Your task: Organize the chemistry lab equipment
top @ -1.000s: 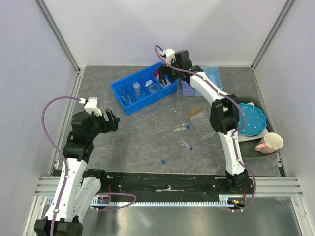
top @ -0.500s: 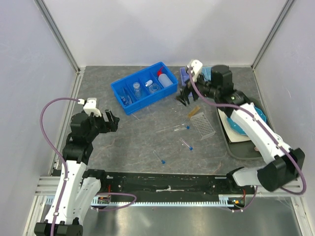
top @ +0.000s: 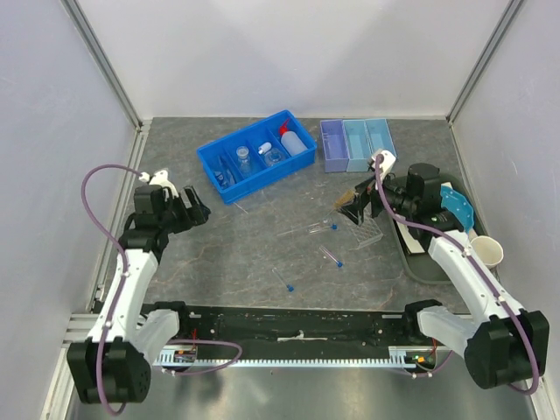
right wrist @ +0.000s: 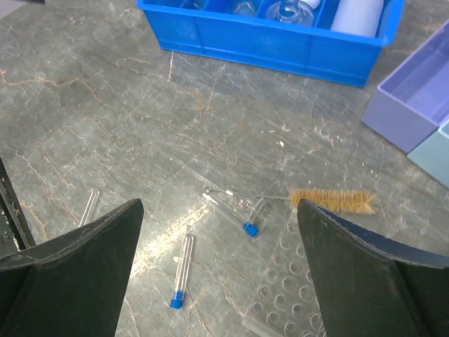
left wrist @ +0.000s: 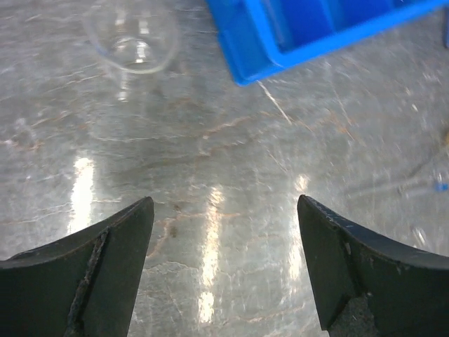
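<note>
Far left: one left gripper [top: 198, 212], fingers spread wide, gripping nothing, hanging over bare tabletop. Just ahead of it on the wrist view, one clear glass beaker [left wrist: 133, 43] upright on the stone. Next, one blue bin [top: 261, 181], set at a slant, holding at least two small glass flasks [top: 243, 160] and one white red-capped squeeze bottle [top: 296, 143]. Near centre, three blue-capped test tubes [top: 283, 280] lying loose and apart. Then one tan brush [right wrist: 333, 200] beside one clear tube rack [right wrist: 280, 303], under one right gripper [top: 357, 213], likewise spread and empty. Behind, one purple tray and one blue tray [top: 334, 144]. Far right: one dark tray [top: 420, 262], one teal plate [top: 457, 210], one cup [top: 486, 252]. Underneath, grey veined stone tabletop [top: 219, 254]; around, plain white walls with aluminium framing.
</note>
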